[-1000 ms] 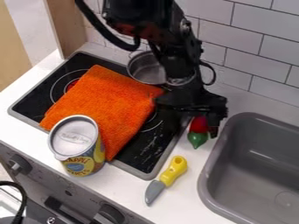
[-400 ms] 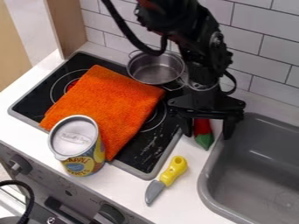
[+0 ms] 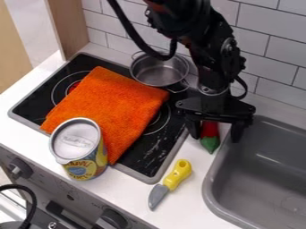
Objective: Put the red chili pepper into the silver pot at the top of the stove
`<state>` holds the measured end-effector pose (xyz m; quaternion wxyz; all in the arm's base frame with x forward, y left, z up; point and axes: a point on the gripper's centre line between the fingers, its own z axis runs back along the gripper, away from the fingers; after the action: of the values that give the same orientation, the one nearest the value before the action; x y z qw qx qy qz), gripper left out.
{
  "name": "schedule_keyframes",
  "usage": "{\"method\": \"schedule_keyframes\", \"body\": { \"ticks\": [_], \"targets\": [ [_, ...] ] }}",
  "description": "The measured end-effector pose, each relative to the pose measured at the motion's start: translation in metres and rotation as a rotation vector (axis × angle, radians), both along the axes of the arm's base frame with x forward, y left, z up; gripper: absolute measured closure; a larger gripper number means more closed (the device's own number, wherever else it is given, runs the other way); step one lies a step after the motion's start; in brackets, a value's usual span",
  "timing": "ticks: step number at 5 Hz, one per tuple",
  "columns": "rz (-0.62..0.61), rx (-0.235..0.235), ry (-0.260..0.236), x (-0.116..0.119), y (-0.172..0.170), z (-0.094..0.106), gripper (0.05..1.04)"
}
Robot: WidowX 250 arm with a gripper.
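One white counter, black stovetop, gray sink, tiled wall

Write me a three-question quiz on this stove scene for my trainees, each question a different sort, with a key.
1. Which thing lies closest to the silver pot?
A. the can
B. the orange cloth
C. the sink

2. True or false: the red chili pepper is already in the silver pot.

3. Fill in: the robot's fingers are spread, one on either side of the ____.

Key: 1. B; 2. False; 3. red chili pepper
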<state>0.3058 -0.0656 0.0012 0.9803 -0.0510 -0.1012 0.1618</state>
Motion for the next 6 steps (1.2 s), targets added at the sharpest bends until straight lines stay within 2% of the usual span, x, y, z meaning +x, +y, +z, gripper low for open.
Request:
{"method": "schedule_keyframes", "body": {
  "ticks": [1,2,3,4,5,6],
  "targets": [
    [0.019,-0.018,-0.011,0.0023,0.0091,0.0006,0.084],
    [-0.003,-0.074,0.036,-0.0020,0.0119,0.0029,0.085],
    [0.008,-0.104,0.061,-0.0063,0.0137,0.0058,0.085],
    [0.038,-0.076,0.055,-0.0066,0.0149,0.0050,0.116],
    [0.053,-0.012,0.024,-0.0068,0.0129,0.0017,0.384],
    [0.083,-0.009,0.020,-0.0055,0.0138,0.0023,0.469]
  ]
}}
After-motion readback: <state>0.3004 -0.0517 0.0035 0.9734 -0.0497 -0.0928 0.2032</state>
